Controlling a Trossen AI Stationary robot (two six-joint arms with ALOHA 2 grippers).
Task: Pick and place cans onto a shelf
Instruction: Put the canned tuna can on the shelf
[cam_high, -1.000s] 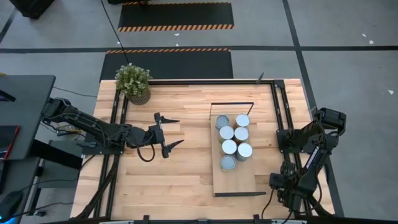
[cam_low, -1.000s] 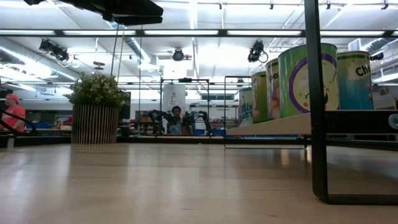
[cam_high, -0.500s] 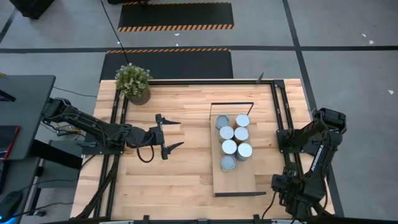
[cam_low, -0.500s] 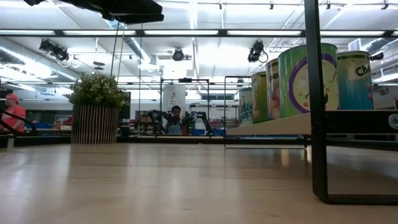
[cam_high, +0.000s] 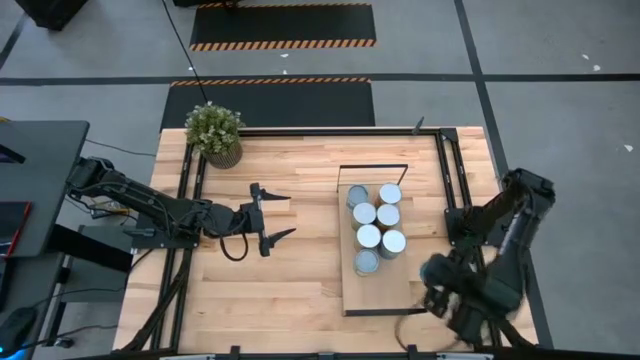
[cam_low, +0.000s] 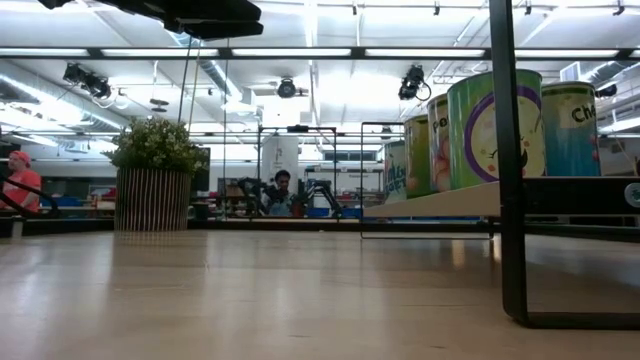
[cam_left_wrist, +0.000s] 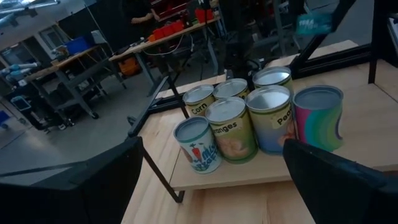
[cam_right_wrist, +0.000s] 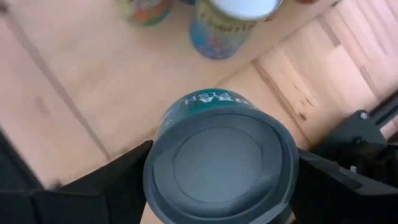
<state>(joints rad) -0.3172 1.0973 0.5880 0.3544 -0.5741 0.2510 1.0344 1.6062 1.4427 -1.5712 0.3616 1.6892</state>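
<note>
- The left tool (cam_high: 290, 214) hangs over the bench (cam_high: 300, 290) a bit left of the middle of the overhead shot. Its fingers are spread wide with nothing between them, so it's released.
- From its own wrist camera those two dark fingers (cam_left_wrist: 93, 186) sit far out at the bottom corners. The bunch of cans (cam_left_wrist: 249, 121) is in the middle of the frame beyond them.
- The right tool (cam_right_wrist: 221, 186) is in the lower right of the overhead shot, off the lower right corner of the shelf (cam_high: 385, 292). The arm is smeared there, so I can't read much from that angle.
- The right wrist camera sorts it out. That tool is grasping a can with a dark round end and a teal label (cam_right_wrist: 221, 155), one finger (cam_right_wrist: 106, 186) pressed on each side. Light wood board is under it, with two more cans near the top edge of the frame.
- Seven cans (cam_high: 369, 236) stand upright on the shelf, packed close in two rows in its upper half, right of centre overhead. The lower end of the board is bare.
- In the low shot the cans (cam_low: 495, 125) show at the upper right, raised on the shelf behind a black post.
- The potted plant (cam_high: 214, 130) sits at the bench's upper left corner, well apart from everything.
- Far back in the low shot a person (cam_low: 281, 190) sits near the centre.
</note>
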